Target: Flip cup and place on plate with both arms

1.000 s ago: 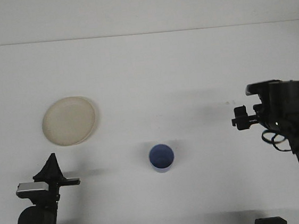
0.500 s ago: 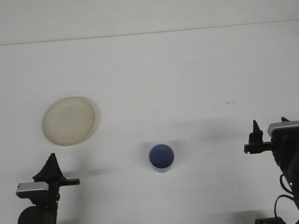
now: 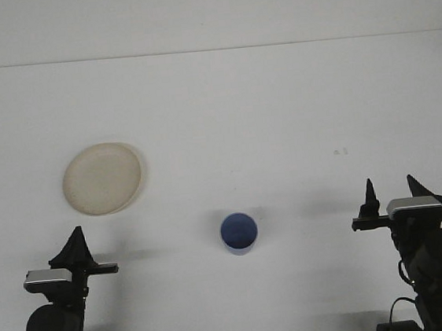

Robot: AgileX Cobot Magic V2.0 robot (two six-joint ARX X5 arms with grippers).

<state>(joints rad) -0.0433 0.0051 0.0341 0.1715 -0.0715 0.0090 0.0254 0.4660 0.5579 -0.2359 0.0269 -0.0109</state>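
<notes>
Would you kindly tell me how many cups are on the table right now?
1. The blue cup stands near the table's front centre, right of the plate; nothing in view could hide another.

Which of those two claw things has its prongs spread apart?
The right gripper: its two fingertips stand visibly apart. The left gripper shows a single closed point.

1. The worktop [image 3: 279, 112] is white, smooth and matt.
2. The plate [image 3: 102, 178] near its left edge is cream, dull-finished, seemingly plastic.
3. The cup [image 3: 238, 232] looks like smooth blue plastic.
4. Both grippers' fingers [image 3: 77, 244] are matt black.
</notes>
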